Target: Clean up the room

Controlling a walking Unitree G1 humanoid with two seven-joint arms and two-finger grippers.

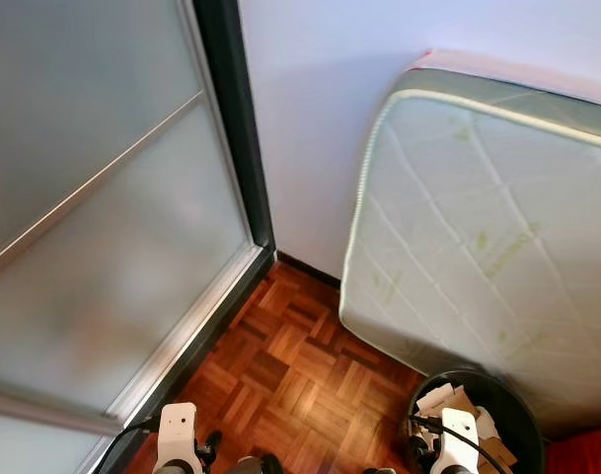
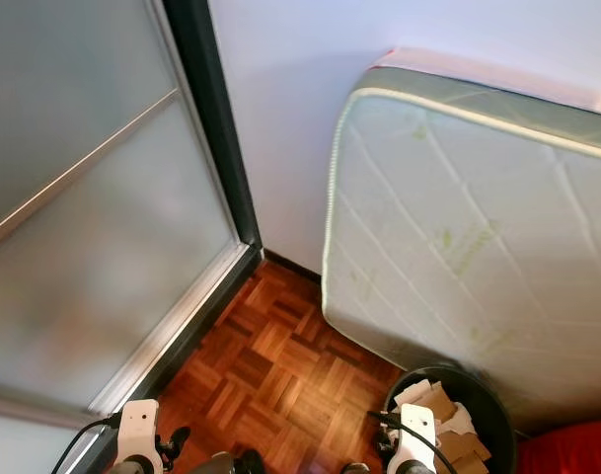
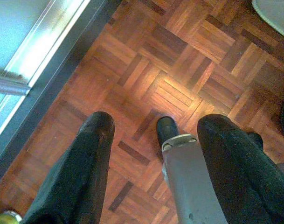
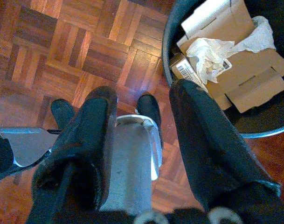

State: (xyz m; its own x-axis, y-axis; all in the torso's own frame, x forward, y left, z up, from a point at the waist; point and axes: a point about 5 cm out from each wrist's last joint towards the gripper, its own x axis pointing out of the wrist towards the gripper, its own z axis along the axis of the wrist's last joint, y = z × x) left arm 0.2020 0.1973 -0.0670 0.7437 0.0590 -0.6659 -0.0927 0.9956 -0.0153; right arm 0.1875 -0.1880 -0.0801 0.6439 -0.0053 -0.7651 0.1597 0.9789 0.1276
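Two big surfaces take up most of the head views: a frosted glass sliding door (image 1: 93,227) with a dark frame on the robot's left, and a quilted white mattress (image 1: 478,247) leaning on its edge against the pale wall (image 1: 310,109) on the right. Between them a strip of parquet floor (image 1: 290,375) runs up to the wall's dark skirting.

At the foot of the mattress, just beside its lower edge, stands a round black bin (image 4: 172,56). Inside it lie flattened brown cardboard (image 4: 246,74), a crumpled white tissue (image 4: 211,56) on top of it, and a small box with a barcode label (image 4: 186,70) against the rim.

The right gripper (image 4: 142,116) hangs over the floor right next to the bin's rim, its two black fingers spread apart with nothing between them. The left gripper (image 3: 153,140) hangs low over bare parquet near the door's track, its fingers likewise apart and empty.
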